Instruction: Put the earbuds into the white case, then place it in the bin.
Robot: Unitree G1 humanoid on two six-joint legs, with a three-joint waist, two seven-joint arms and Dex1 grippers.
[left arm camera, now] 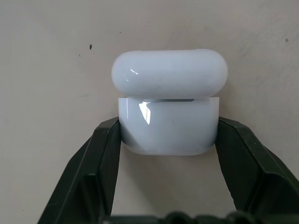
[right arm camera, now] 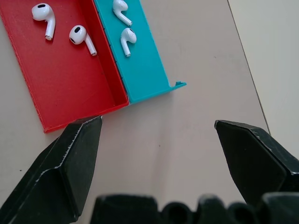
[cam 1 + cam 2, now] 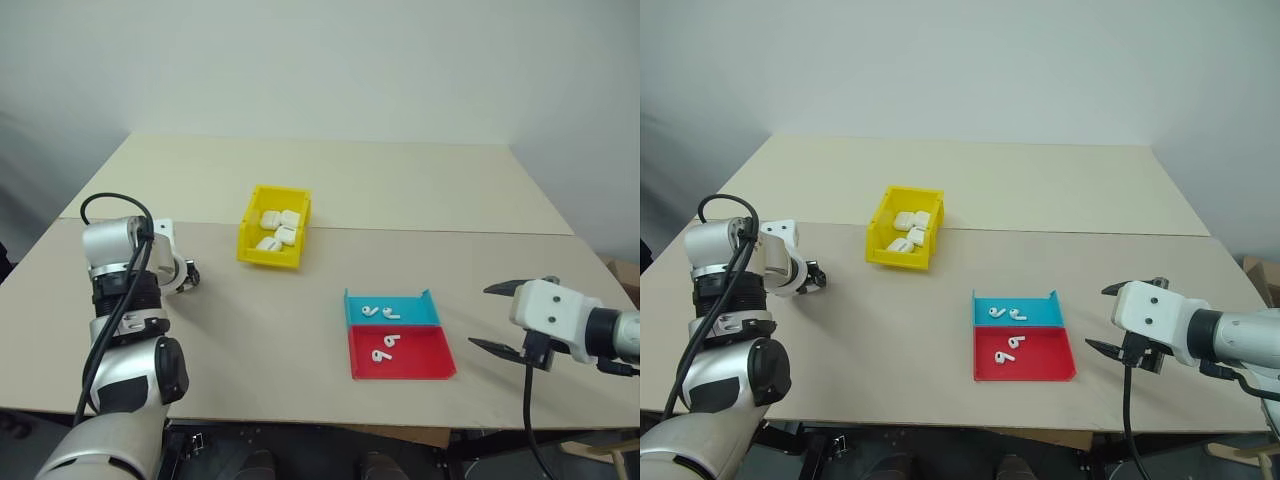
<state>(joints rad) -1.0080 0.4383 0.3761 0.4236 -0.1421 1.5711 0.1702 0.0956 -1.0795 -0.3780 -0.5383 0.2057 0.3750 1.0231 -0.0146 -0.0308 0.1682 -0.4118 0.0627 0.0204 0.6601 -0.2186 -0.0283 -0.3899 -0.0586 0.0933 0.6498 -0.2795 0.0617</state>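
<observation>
The white case (image 1: 168,126) rests on the table with its lid lifted off the body and a silver hinge strip showing. My left gripper (image 1: 168,140) is shut on its lower body, one black finger on each side. From the head, that gripper (image 3: 190,275) sits at the table's left, and the case is hidden behind it. Two earbuds (image 3: 378,312) lie in the blue tray (image 3: 425,310) and two more earbuds (image 2: 79,35) in the red tray (image 2: 70,88). My right gripper (image 3: 480,316) hangs open and empty just right of the trays. The yellow bin (image 3: 272,255) stands mid-table.
Several white cases (image 3: 280,228) lie inside the yellow bin. The blue and red trays sit side by side near the table's front edge. A seam crosses the tabletop behind the bin. Bare table lies between the left gripper and the trays.
</observation>
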